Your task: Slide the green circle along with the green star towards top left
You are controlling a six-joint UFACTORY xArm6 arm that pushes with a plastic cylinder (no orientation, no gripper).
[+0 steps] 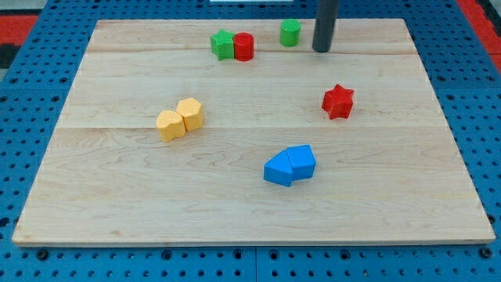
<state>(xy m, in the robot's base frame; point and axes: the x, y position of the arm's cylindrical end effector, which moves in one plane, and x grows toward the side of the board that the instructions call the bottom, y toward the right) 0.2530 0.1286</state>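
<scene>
Wooden desk [117, 196], blue pegboard around. No claw fitted, only a rod; your tip [322, 49] sits just right of green circle [290, 33]. Green star [223, 44] touches red cylinder [244, 47]. Approach step; next, push circle leftward into star.

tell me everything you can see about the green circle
The green circle is a small, solid green cylinder with a smooth, matte look, standing upright on its flat end near the top edge of the wooden board. Nothing touches it. My tip sits just to its right with a small gap. The red cylinder and the green star lie to its left, pressed together.
</scene>
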